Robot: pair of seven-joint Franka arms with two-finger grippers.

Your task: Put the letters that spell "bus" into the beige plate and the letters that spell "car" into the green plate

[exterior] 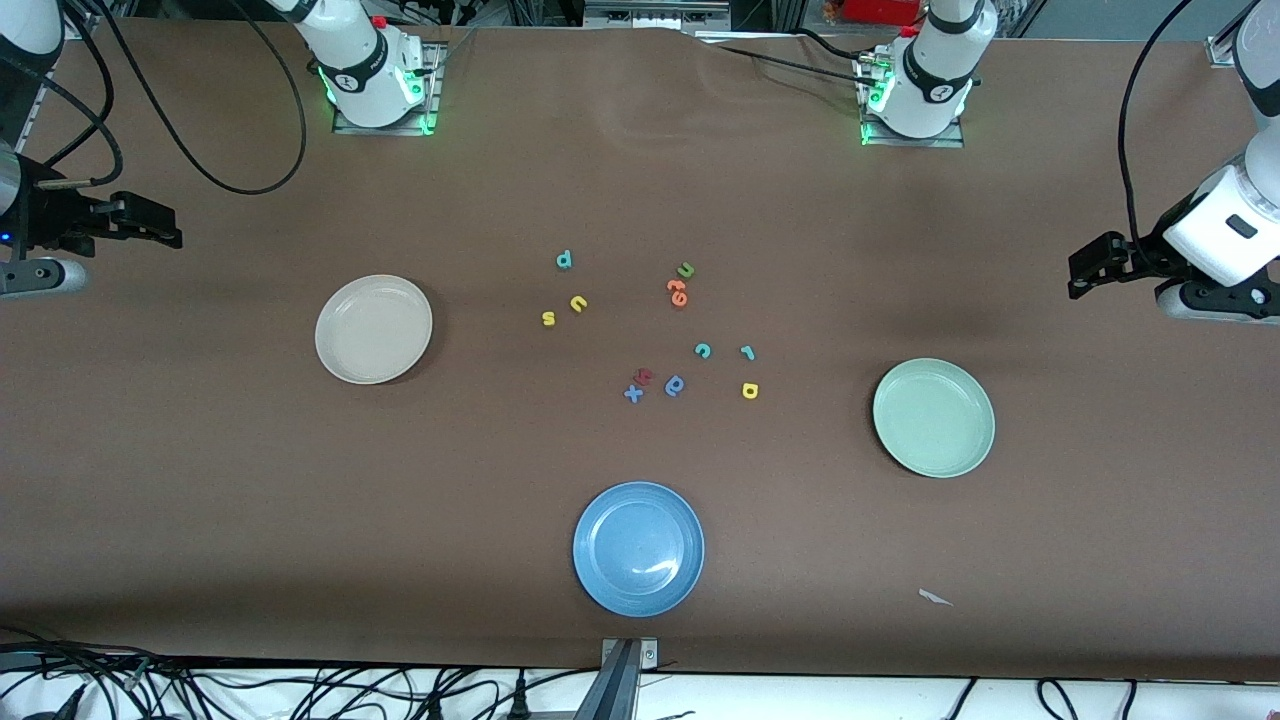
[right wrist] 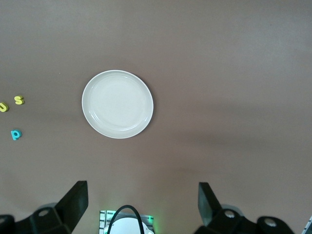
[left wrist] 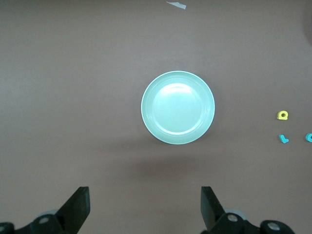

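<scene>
The beige plate (exterior: 373,329) (right wrist: 117,104) lies empty toward the right arm's end of the table. The green plate (exterior: 934,417) (left wrist: 178,108) lies empty toward the left arm's end. Between them, on the cloth, sit the teal b (exterior: 564,260) (right wrist: 16,134), yellow u (exterior: 578,304) (right wrist: 3,107) and yellow s (exterior: 548,318) (right wrist: 19,100). Nearer the front camera lie the teal c (exterior: 703,350) (left wrist: 309,137), teal r (exterior: 747,352) (left wrist: 283,139) and yellow a (exterior: 750,391) (left wrist: 282,115). My right gripper (exterior: 160,225) (right wrist: 143,204) hangs open over its table end. My left gripper (exterior: 1082,272) (left wrist: 145,207) hangs open over the other end, holding nothing.
A blue plate (exterior: 638,548) lies near the table's front edge. Among the letters are a green u (exterior: 686,270), an orange letter (exterior: 677,292), a blue rounded letter (exterior: 675,385), a red letter (exterior: 645,376) and a blue x (exterior: 633,394). A white scrap (exterior: 935,597) lies near the green plate.
</scene>
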